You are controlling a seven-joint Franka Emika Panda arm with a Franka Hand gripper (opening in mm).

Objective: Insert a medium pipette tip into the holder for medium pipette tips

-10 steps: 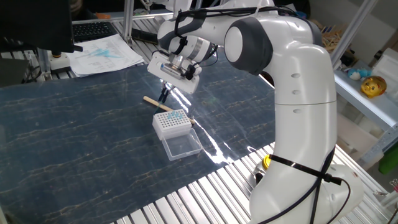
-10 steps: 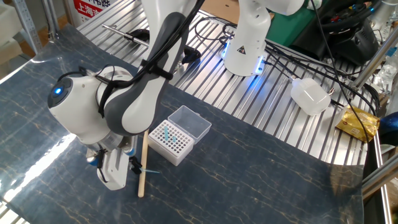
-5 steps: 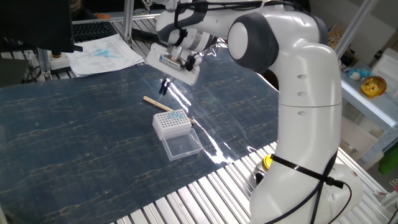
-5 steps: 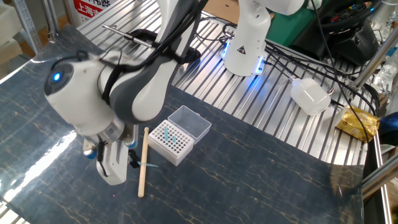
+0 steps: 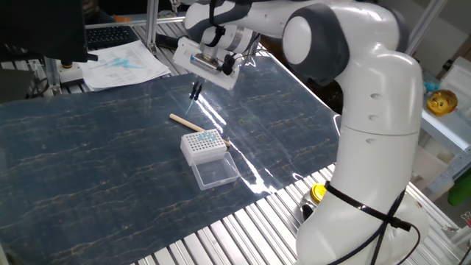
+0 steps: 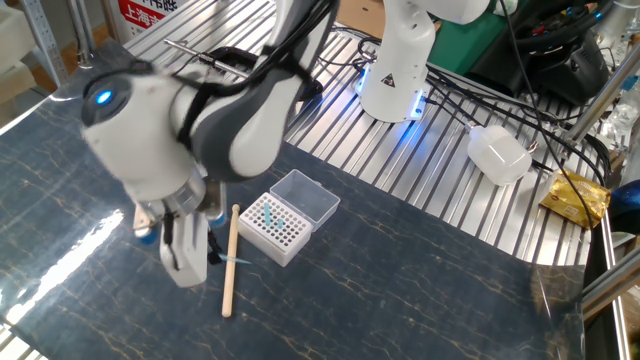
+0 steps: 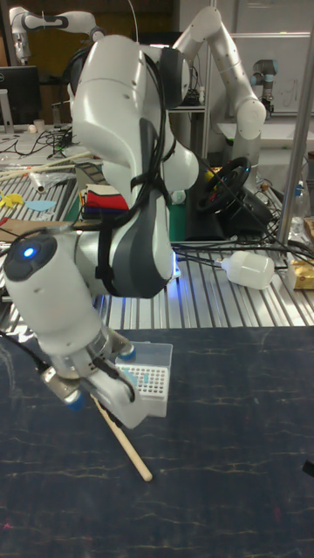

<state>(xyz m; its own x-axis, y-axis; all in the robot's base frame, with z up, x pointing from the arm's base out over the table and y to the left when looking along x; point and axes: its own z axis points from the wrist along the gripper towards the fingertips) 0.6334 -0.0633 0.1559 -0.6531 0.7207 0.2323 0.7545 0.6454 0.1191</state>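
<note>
My gripper [image 5: 195, 91] hangs above the dark mat, behind the holder for medium pipette tips [image 5: 204, 146]. It is shut on a medium pipette tip [image 5: 190, 105], a thin light-blue piece that points down from the fingers. In the other fixed view the gripper [image 6: 213, 256] is left of the holder [image 6: 272, 229], and the tip [image 6: 239, 262] sticks out sideways above the stick. The holder is a white box with a grid of holes, a few blue tips in it, and its clear lid [image 5: 215, 173] lies open. In the tall view the holder [image 7: 147, 379] shows behind the wrist.
A cream-coloured stick [image 5: 187, 121] lies on the mat beside the holder, under the gripper. Papers [image 5: 121, 62] lie at the far left edge. Ribbed metal table [image 6: 430, 190] surrounds the mat, with cables and a white bottle [image 6: 498, 155] on it.
The gripper has risen from near the mat beside the stick, carrying the blue tip with it. The holder and the stick have stayed put.
</note>
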